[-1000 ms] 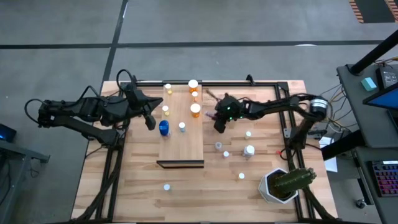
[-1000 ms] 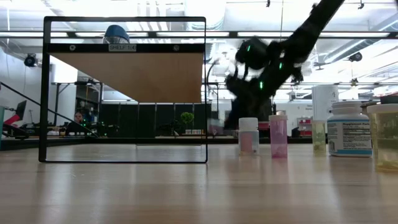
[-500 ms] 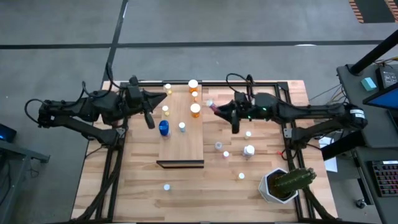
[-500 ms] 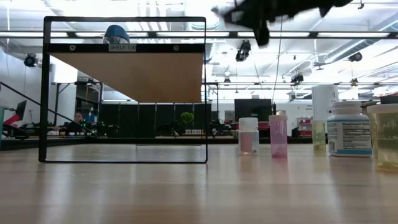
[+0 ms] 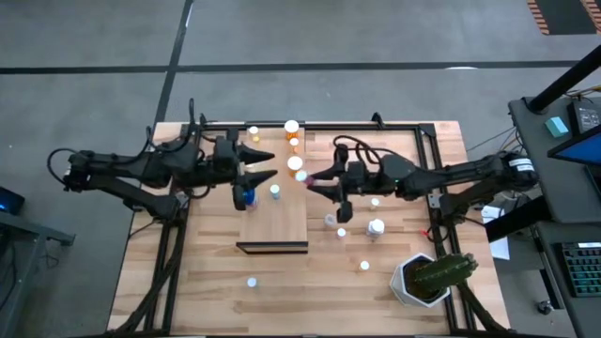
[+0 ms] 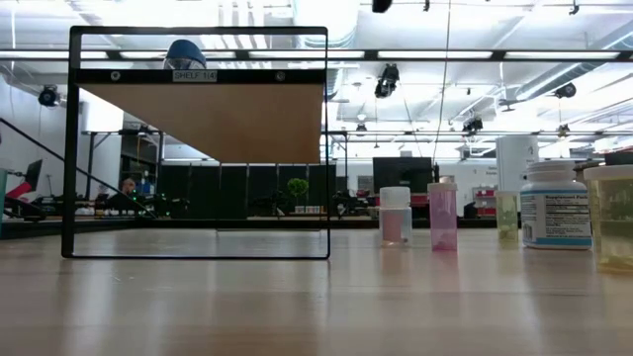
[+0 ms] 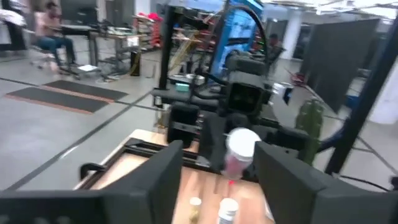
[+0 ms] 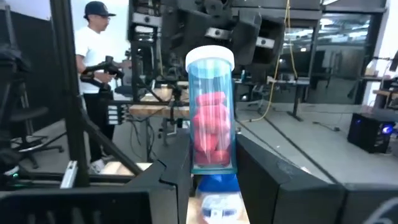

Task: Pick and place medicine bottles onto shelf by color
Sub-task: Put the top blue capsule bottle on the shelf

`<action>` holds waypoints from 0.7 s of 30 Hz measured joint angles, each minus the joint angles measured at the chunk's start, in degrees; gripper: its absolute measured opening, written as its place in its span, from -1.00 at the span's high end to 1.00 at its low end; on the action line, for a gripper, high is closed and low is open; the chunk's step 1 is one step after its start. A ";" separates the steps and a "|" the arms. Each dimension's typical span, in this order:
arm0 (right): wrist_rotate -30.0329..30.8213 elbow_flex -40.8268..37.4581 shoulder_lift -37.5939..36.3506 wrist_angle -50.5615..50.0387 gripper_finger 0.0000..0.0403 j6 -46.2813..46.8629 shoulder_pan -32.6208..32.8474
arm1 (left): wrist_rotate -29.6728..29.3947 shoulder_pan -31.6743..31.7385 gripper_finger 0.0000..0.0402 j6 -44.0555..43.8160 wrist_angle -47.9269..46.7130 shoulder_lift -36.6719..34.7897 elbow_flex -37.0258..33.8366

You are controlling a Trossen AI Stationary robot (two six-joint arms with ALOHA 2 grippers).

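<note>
**Though Gripped on the Right, Faced from the Left**

While hovering over the right edge of the shelf [image 5: 272, 225], held the pink bottle [image 8: 211, 109] clamped upright in the right fingers [image 8: 280, 186], white cap up, long axis vertical, clear of the desk [image 5: 216, 272]. Showed the left fingers [image 7: 155, 180] apart just left of it, pointing straight at it. Probably called for a short rightward reach, or a set-down by the nearer right arm.
</note>
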 joint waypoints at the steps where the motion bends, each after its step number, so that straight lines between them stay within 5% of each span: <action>1: 0.11 1.07 0.83 0.02 0.52 -0.09 -0.03 | 0.57 -0.02 0.01 -0.47 0.13 0.33 0.00; 6: -0.64 4.85 4.29 -0.47 0.52 -1.11 -0.15 | 3.31 -0.02 -0.19 -4.45 0.58 2.02 -0.30; 21: -0.49 7.43 6.52 -2.88 0.52 1.47 -0.15 | 6.26 0.53 -0.20 -4.45 7.54 4.34 -2.66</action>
